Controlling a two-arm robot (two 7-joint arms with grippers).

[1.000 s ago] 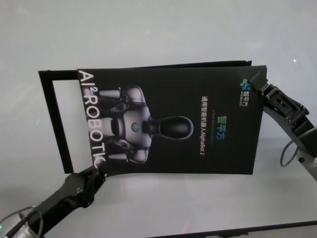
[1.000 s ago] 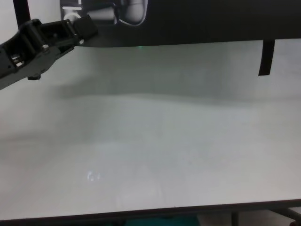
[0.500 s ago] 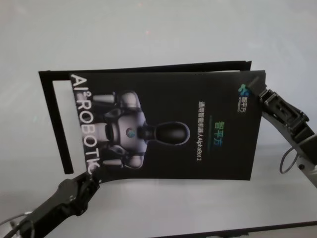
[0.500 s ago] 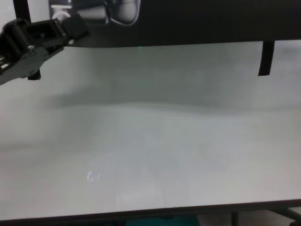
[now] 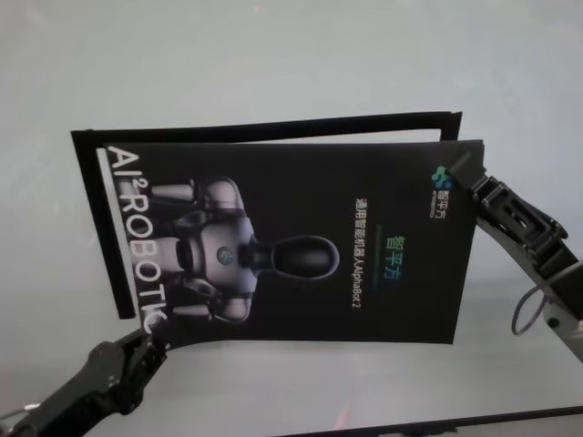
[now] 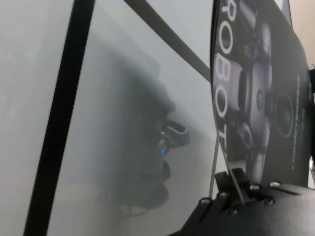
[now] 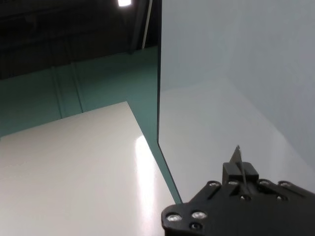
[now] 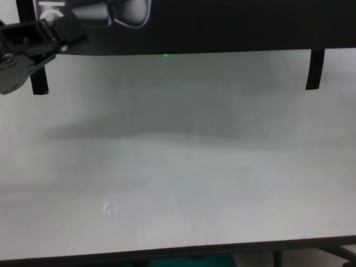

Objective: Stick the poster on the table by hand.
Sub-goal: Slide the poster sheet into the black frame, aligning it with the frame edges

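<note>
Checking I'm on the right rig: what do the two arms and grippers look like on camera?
Both grippers are matte black and blocky. The left gripper has chunky jointed segments, and the left wrist view shows round silver screw heads on its body. The right gripper has ribbed, chain-like black links leading to a pale grey wrist housing, with a thin looped cable beside it. No markings are visible.

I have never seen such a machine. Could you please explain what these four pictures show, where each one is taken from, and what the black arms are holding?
It is a robot with two arms. One picture looks down from its head, one from its chest, and one from each wrist. Both arms hold a poster, a black sheet printed with a robot, above a pale table. The left gripper pinches the poster's near left corner. The right gripper pinches its far right corner. Black tape strips, laid as a frame, lie on the table. The poster is not stuck down yet.
</note>
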